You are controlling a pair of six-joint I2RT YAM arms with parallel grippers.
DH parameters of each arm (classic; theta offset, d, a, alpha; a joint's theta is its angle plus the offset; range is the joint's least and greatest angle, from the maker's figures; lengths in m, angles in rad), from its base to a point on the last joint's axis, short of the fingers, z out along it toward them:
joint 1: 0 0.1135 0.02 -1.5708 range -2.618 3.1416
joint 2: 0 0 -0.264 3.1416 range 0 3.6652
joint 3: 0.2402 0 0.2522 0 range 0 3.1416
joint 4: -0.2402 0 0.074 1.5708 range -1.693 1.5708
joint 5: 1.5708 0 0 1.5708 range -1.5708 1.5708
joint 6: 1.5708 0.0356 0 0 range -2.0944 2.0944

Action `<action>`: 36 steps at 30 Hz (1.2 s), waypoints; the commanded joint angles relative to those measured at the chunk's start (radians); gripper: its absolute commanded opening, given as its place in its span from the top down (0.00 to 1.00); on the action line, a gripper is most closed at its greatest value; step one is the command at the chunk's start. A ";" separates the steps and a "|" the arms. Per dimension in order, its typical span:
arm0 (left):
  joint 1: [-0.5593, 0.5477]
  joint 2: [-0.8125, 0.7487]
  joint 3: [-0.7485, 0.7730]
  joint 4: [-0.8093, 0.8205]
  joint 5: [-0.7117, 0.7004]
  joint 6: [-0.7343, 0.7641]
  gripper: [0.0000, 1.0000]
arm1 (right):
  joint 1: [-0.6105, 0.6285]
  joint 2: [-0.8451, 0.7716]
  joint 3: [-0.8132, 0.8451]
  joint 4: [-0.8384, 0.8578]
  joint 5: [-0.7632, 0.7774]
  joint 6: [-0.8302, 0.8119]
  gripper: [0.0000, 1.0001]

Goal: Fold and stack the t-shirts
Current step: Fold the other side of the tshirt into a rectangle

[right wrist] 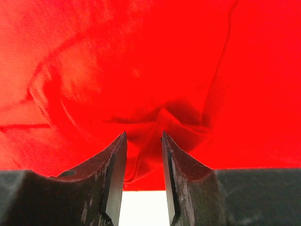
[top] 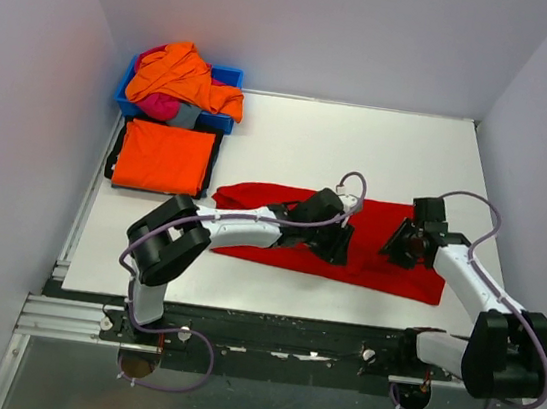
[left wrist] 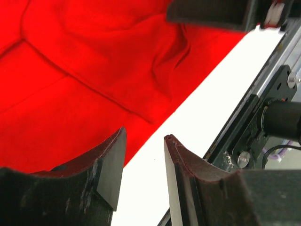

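Top external view: a red t-shirt (top: 378, 218) lies spread across the white surface (top: 342, 143). The left gripper (top: 334, 241) and the right gripper (top: 404, 247) both hang low over its near side, I think so they can lift that edge and fold it over. An orange t-shirt (top: 164, 157) sits folded flat at the far left, likely the start of the stack. More t-shirts (top: 185, 74) are heaped in the blue bin (top: 232, 76) behind it.

Left wrist view: the left gripper (left wrist: 145, 136) has its fingers apart. Only the surface (left wrist: 197, 117) shows between them. The red t-shirt (left wrist: 94, 70) edge runs right beside one finger, so this gripper holds nothing.

Right wrist view: the right gripper (right wrist: 143, 135) has a little bump of the red t-shirt (right wrist: 141, 56) poking up between its fingers, right at the cloth's edge. I cannot tell if it is squeezing the cloth or not.
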 commanded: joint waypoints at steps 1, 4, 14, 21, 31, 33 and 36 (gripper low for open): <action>-0.037 0.016 0.104 -0.077 -0.016 0.127 0.47 | 0.001 -0.146 -0.105 -0.052 -0.121 0.070 0.57; -0.063 0.042 0.139 -0.070 -0.036 0.143 0.46 | 0.001 -0.302 -0.135 -0.096 -0.170 0.096 0.57; -0.153 0.137 0.213 -0.010 -0.207 0.224 0.46 | -0.002 -0.525 -0.035 -0.273 0.103 0.165 0.56; -0.219 0.192 0.276 -0.031 -0.311 0.452 0.43 | -0.001 -0.510 -0.053 -0.253 0.150 0.204 0.55; -0.227 0.258 0.365 -0.108 -0.394 0.511 0.47 | -0.002 -0.596 -0.061 -0.248 0.193 0.211 0.55; -0.227 0.257 0.359 -0.102 -0.394 0.517 0.49 | -0.002 -0.606 -0.059 -0.248 0.202 0.210 0.54; -0.227 0.263 0.357 -0.099 -0.386 0.536 0.53 | -0.002 -0.599 -0.062 -0.248 0.207 0.214 0.54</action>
